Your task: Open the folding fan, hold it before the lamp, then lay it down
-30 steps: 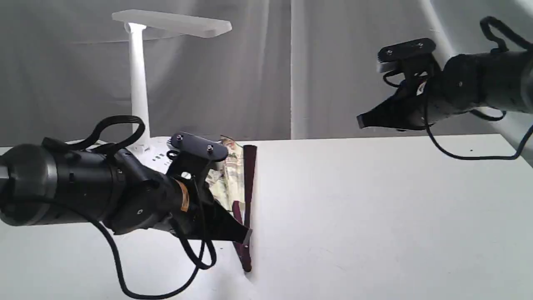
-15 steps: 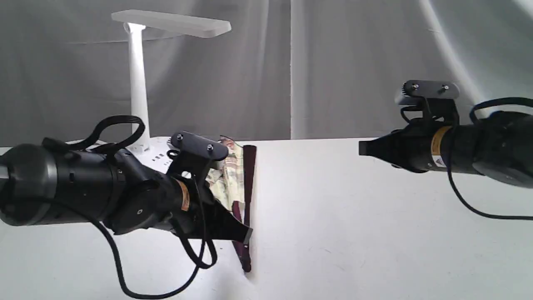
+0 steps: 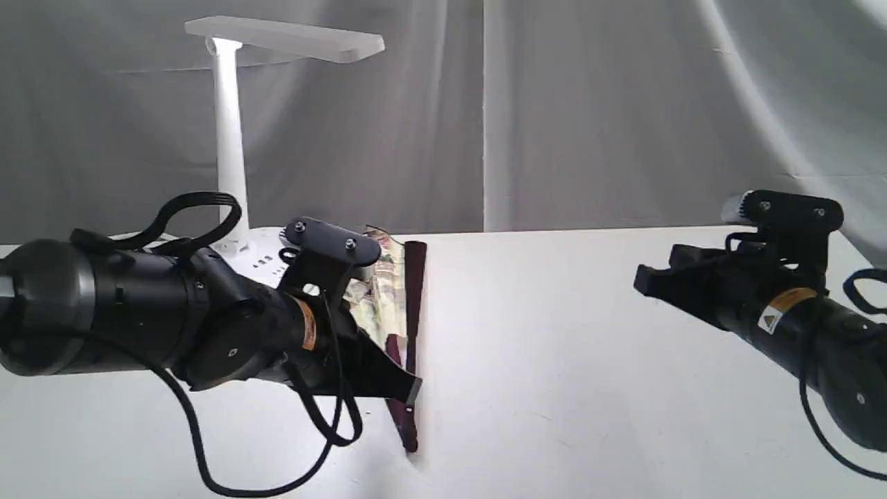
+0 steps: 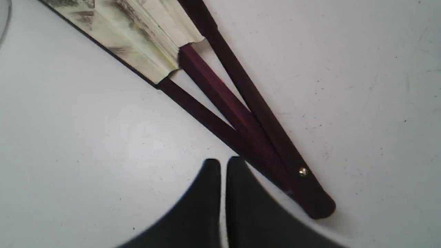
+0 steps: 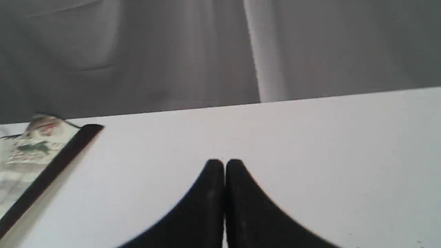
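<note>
Folding fan point(image 3: 414, 291): lies on the white counter point(image 3: 589, 360), partly spread, pivot end toward the camera, leaf end just before the lamp point(image 3: 230, 152). In the exterior view the left arm point(image 3: 138, 319) hides most of the painted leaf. In the left wrist view the frame cuts off the leaf's outer edge, while three maroon ribs and the rivet point(image 4: 303, 171) show plainly.

Lamp: post and bar head in full sight, round base largely hidden behind the left arm.

Left pincer point(image 3: 414, 391): pressed together, empty, tips just beside the ribs near the pivot. Contact cannot be told.

Right pincer point(image 3: 641, 281): pressed together, empty, well above the counter's right side, well apart from the fan, with a broad stretch of counter between.

Grey curtain point(image 3: 589, 111) behind the far edge.
</note>
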Robot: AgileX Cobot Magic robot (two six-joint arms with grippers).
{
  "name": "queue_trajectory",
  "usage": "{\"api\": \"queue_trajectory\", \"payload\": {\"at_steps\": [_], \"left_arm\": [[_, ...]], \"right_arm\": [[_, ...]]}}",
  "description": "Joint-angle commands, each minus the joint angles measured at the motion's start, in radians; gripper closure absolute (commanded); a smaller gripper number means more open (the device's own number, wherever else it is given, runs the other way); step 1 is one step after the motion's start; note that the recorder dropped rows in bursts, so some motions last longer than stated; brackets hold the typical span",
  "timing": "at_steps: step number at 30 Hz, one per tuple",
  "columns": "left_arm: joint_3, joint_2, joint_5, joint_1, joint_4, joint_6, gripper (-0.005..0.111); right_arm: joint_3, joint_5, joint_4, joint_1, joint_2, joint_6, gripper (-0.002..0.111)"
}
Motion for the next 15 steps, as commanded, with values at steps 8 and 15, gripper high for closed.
{"api": "queue_trajectory", "payload": {"at_steps": [8, 15], "left_arm": [[0.004, -0.009, -0.02, -0.002, 0.004, 0.006, 0.107], [0.004, -0.009, 0.0, -0.002, 0.064, -0.01, 0.107]], "right_arm": [[0.188, -0.404, 0.08, 0.005, 0.057, 0.278, 0.108], [0.002, -0.404, -0.162, 0.029, 0.189, 0.493, 0.108]]}}
